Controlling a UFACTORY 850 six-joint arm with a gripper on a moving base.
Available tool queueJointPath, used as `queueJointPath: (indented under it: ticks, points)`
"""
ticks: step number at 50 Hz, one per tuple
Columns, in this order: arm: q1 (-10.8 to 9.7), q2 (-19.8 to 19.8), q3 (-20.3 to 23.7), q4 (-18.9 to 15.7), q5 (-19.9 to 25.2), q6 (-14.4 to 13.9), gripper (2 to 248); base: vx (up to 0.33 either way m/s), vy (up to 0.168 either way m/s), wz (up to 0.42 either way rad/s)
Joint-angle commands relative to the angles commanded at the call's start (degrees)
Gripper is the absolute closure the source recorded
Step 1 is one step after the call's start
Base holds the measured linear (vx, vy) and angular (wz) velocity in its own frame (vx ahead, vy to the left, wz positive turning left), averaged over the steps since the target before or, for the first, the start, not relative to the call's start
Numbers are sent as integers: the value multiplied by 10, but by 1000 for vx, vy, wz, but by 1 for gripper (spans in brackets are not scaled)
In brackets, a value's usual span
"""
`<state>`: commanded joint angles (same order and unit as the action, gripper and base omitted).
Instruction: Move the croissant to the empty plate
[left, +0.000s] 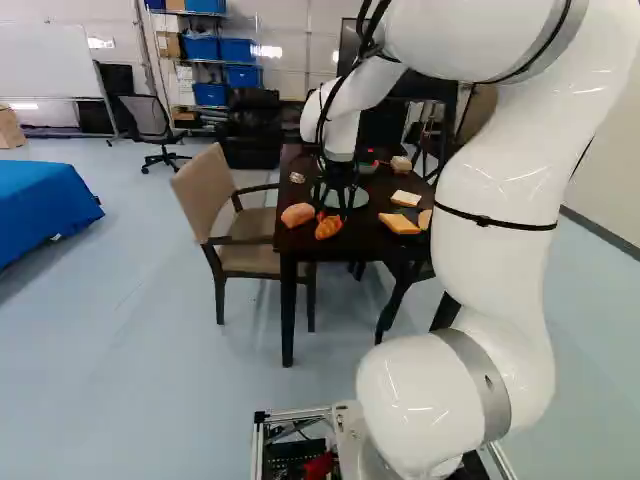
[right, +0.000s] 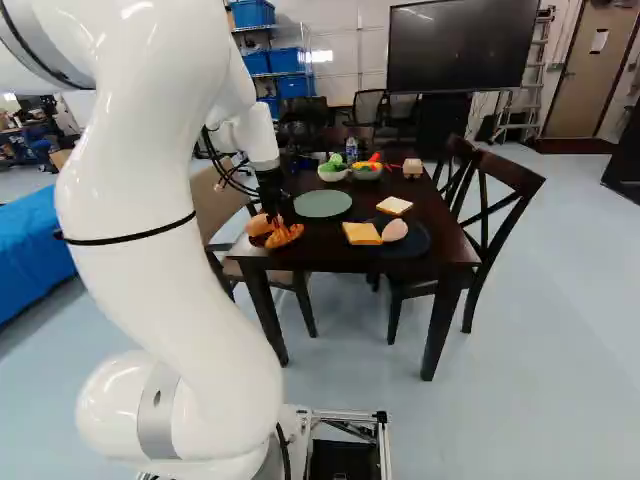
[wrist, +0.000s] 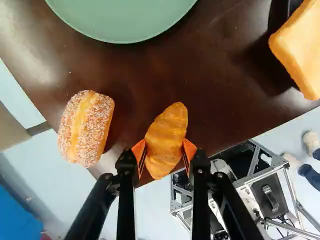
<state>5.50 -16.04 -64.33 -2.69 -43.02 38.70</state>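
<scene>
Golden croissant (wrist: 166, 140) points lengthwise between fingers (wrist: 189, 150).

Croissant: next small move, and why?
Probably a short lift straight up: the orange pads appear to touch the croissant from both sides, and the empty green plate lies away across bare tabletop.

Bare strip of table (wrist: 210, 85) between croissant (wrist: 167, 135) and green plate (wrist: 120, 25), bun (wrist: 86, 128) near the croissant, bread slice (wrist: 300, 50) well apart on the other side, bowls (right: 332, 177) beyond the plate, chair (left: 205, 190) close beside the table.
</scene>
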Motion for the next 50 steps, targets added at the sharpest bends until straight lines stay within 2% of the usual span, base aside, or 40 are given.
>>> queueJointPath:
  ticks: [15, 38, 50]
  points:
    - [-6, -4, -36, 0, -30, 0, 137, 0, 0, 0]
    - [-27, -17, -99, 0, -85, 0, 137, 0, 0, 0]
    - [-36, -41, -135, 7, -89, 0, 137, 0, 0, 0]
